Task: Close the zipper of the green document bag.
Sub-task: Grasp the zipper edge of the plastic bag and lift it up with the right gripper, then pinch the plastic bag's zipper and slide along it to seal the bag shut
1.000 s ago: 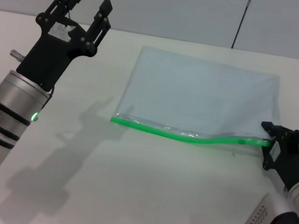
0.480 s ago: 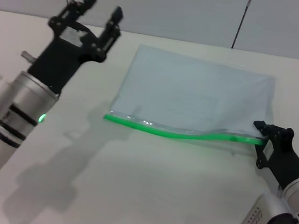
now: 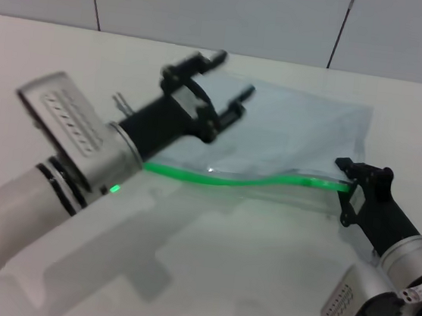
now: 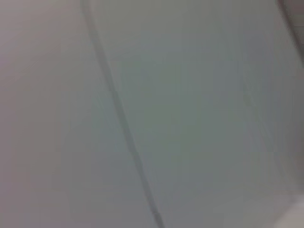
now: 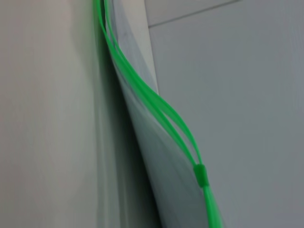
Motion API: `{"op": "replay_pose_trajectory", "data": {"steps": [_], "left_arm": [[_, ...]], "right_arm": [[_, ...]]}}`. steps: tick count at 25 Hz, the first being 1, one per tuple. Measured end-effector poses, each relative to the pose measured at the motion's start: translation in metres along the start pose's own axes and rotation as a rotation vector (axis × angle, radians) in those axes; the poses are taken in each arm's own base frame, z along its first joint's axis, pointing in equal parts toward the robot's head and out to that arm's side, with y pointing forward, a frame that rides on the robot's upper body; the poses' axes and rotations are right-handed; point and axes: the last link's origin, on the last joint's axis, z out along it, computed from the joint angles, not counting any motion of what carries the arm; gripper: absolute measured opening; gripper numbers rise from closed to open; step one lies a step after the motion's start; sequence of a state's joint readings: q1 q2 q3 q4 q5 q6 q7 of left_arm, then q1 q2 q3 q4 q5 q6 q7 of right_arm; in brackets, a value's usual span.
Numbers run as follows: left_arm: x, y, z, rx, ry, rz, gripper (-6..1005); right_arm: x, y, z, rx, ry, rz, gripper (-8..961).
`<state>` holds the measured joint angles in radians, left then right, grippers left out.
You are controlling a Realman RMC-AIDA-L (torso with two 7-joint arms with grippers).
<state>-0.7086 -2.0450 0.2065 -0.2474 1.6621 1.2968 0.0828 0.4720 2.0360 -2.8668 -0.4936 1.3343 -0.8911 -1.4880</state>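
From my end, the green document bag (image 3: 289, 140) lies on the white table (image 3: 257, 285) with its near right edge held up off it, and I'm using it as the reference for everything else. The zipper (image 3: 254, 180) runs along the bag's near long edge as a wavy green line, buckled up a bit in the middle.

The right gripper (image 3: 344, 175) sits at the bag's right end, right on the end of the zipper strip. It looks pinched onto that end, though the fingertips are partly hidden by the gripper body, so I'm going by how the strip runs straight into it. In the right wrist view the two halves of the zipper (image 5: 156, 102) are split apart beyond the little slider tab (image 5: 201, 175) and joined into one strip on the near side of it, so most of it is unzipped.

The left gripper (image 3: 231, 80) hangs over the bag's left part, above the zipper's left end, fingers (image 3: 211, 57) spread wide and gripping nothing. The left wrist view is only a grey blur.
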Motion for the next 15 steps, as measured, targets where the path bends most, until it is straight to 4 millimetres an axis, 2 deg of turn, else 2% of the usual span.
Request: {"op": "replay_pose_trajectory", "data": {"steps": [7, 15], "left_arm": [[-0.007, 0.032, 0.01, -0.183, -0.066, 0.171, 591], [-0.011, 0.049, 0.01, -0.241, -0.092, 0.323, 590]], "right_arm": [[-0.011, -0.008, 0.008, 0.018, -0.035, 0.012, 44], [-0.017, -0.016, 0.015, 0.035, -0.051, 0.024, 43]]}}
